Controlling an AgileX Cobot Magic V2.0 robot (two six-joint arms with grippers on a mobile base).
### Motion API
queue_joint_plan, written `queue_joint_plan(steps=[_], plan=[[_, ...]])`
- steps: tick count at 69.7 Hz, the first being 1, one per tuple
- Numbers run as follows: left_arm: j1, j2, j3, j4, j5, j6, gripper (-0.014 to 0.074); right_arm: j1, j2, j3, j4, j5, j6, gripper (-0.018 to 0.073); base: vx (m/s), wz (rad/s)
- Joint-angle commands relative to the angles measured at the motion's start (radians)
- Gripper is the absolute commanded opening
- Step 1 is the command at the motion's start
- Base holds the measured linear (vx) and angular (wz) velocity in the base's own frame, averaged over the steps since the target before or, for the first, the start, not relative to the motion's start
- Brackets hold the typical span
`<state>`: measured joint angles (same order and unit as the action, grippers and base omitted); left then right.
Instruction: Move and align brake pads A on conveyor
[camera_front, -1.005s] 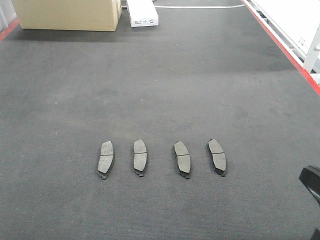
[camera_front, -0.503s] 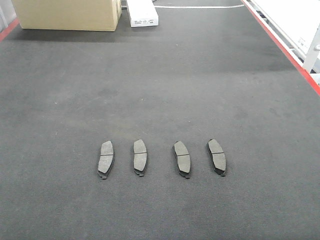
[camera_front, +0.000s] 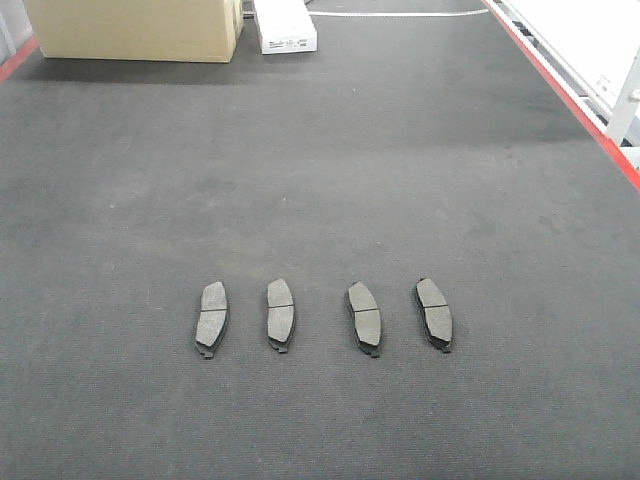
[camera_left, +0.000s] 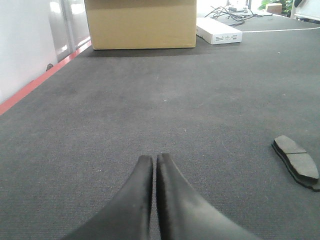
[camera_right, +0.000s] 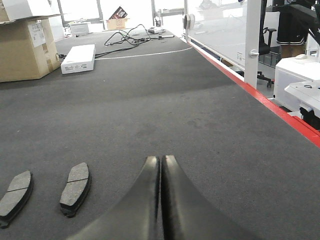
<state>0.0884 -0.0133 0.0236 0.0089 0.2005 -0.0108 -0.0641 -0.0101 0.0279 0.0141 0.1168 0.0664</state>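
Fingertips pressed together on my left gripper (camera_left: 155, 165) and right gripper (camera_right: 161, 167), both empty, well above the conveyor (camera_front: 330, 180). Taking the cardboard box (camera_front: 135, 28) as landmark, the four brake pads A (camera_front: 323, 316) lie far from it at the belt's near end, in one side-by-side row. I judge alignment essentially finished; little seems left.

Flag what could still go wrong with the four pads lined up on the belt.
1. The row is uneven: the gap between the second pad and third pad looks wider than the others, so alignment may fail a check.
2. The right two pads tilt opposite to the left pad.
3. Both end effectors, left and right, sit well above the belt; a careless descent could nudge the right pad.
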Motion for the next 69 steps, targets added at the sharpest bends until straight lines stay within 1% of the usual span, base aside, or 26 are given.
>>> queue_joint_plan(steps=[1,69], plan=[[0.001,-0.012,-0.009,-0.009,-0.071,0.000,-0.0006,-0.006,-0.015,0.021,-0.003,-0.081,0.001,-0.0008,0.00,0.00],[0.001,-0.012,-0.009,-0.009,-0.071,0.000,-0.0006,-0.006,-0.015,0.020,-0.003,-0.081,0.001,-0.0008,0.00,0.00]])
